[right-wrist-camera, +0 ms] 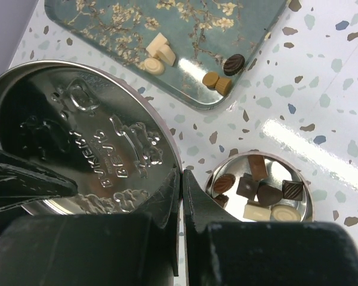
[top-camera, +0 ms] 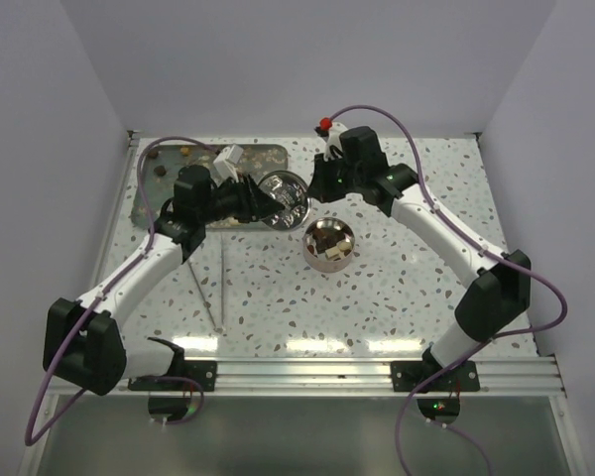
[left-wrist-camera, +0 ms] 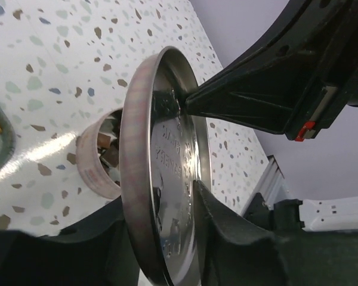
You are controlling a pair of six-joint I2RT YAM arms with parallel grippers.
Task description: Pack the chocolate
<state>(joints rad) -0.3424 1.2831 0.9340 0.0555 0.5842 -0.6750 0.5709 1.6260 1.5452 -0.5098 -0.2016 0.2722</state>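
Right claw [right-wrist-camera: 182, 185]: pinched shut on the lid [right-wrist-camera: 89, 143] rim.
Left claw [left-wrist-camera: 161, 217]: closing on the same lid, probably a hand-over before capping.
Lid: embossed metal, tilted, held off the tabletop [right-wrist-camera: 322, 77] near the tin [right-wrist-camera: 267, 155].
Chocolate [right-wrist-camera: 256, 192]: small dark and cream lumps, several in the open tin, a few left on the floral tray [right-wrist-camera: 95, 24].

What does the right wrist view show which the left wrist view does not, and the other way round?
Only the right wrist: the flower pattern on the tray with loose chocolate on it. Only the left wrist: the metal rail at the edge of the table, and the lid seen edge-on. Both: the lid, with the right gripper shut on its rim, and the open tin holding chocolate.
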